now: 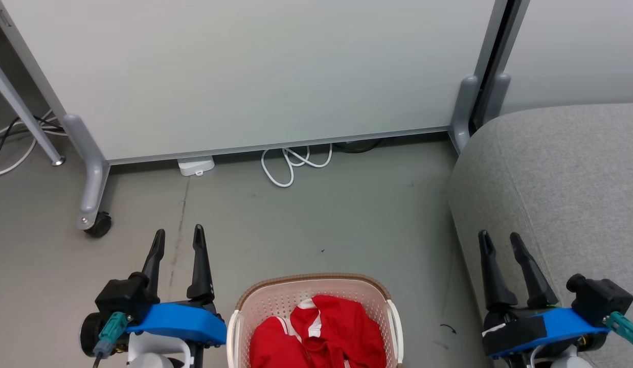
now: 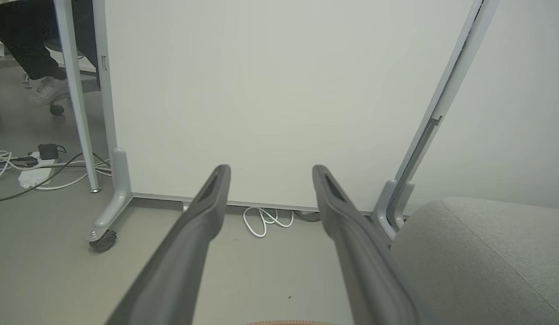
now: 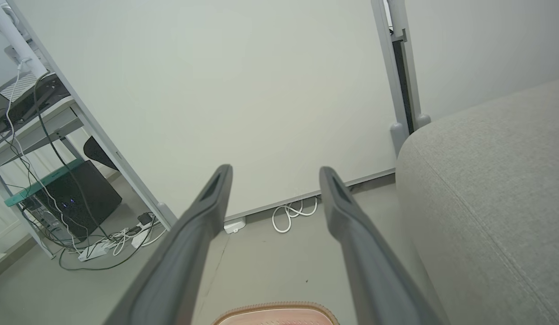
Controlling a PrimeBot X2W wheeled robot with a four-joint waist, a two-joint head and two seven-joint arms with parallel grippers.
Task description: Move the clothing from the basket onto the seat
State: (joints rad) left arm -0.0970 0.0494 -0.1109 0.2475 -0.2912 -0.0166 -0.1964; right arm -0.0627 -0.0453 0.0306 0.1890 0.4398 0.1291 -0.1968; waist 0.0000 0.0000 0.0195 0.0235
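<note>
The cream basket [image 1: 275, 301] with a brown rim stands on the floor at the bottom middle of the head view, and its rim [image 3: 275, 310] peeks in at the bottom of the right wrist view. Red clothing [image 1: 326, 329] with white stripes lies bunched inside it. The grey seat [image 1: 562, 184] fills the right side, also seen as the seat [image 2: 482, 253] and the seat [image 3: 491, 189]. My left gripper [image 1: 178, 236] hangs open to the left of the basket, empty. My right gripper [image 1: 499, 239] is open and empty over the seat's left edge. Both show open fingers, the left gripper [image 2: 269, 170] and the right gripper [image 3: 275, 170].
A pale partition panel [image 1: 255, 71] on wheeled grey feet [image 1: 94, 204] stands straight ahead, with a white cable [image 1: 291, 163] looped under it. Desk legs, cables and a power strip [image 2: 33, 174] lie to the left. A person's shoe [image 2: 47, 90] shows beyond the panel.
</note>
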